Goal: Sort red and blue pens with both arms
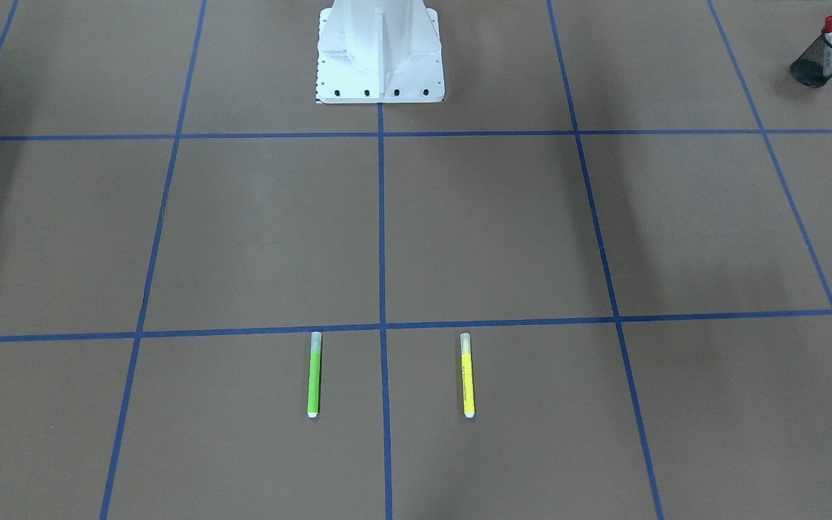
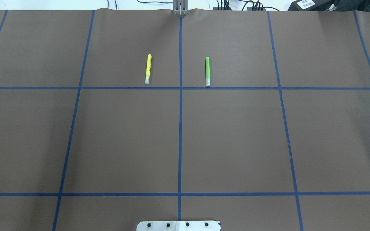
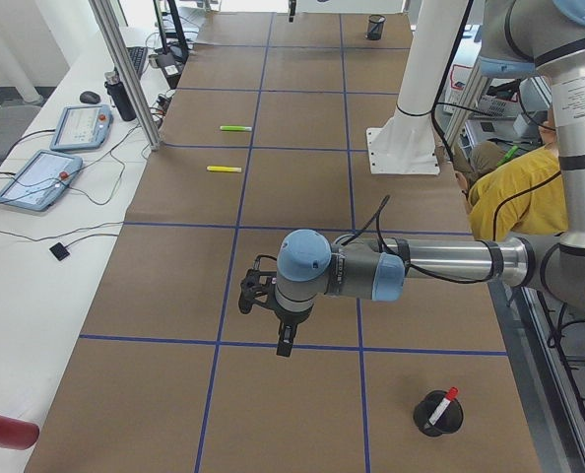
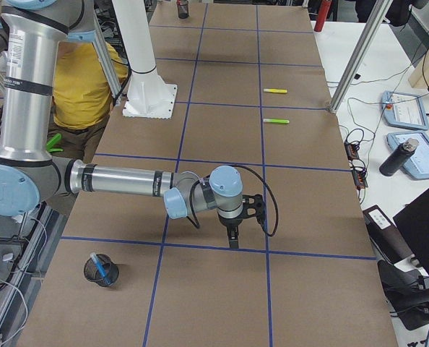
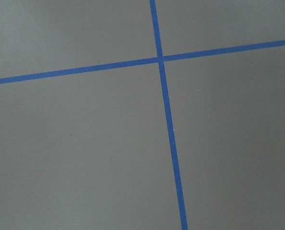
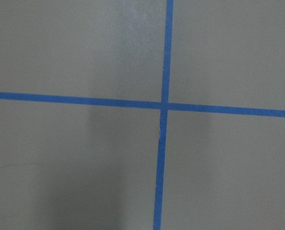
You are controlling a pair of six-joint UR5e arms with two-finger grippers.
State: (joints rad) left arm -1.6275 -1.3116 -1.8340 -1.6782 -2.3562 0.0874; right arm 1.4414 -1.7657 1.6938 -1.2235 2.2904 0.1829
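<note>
The red pen stands upright in a black mesh cup at the table's left end; it shows again as the red pen in the exterior left view. The blue pen leans in another mesh cup at the table's right end. My left gripper hangs pointing down over a tape line, apart from its cup. My right gripper hangs the same way near a tape line. Both grippers show only in the side views, so I cannot tell whether they are open or shut. Both wrist views show only brown cover and blue tape.
A green pen and a yellow pen lie parallel on the far middle of the table. The white pedestal stands at the robot's side. A person in a yellow shirt sits behind the robot. Tablets and cables lie on the side bench.
</note>
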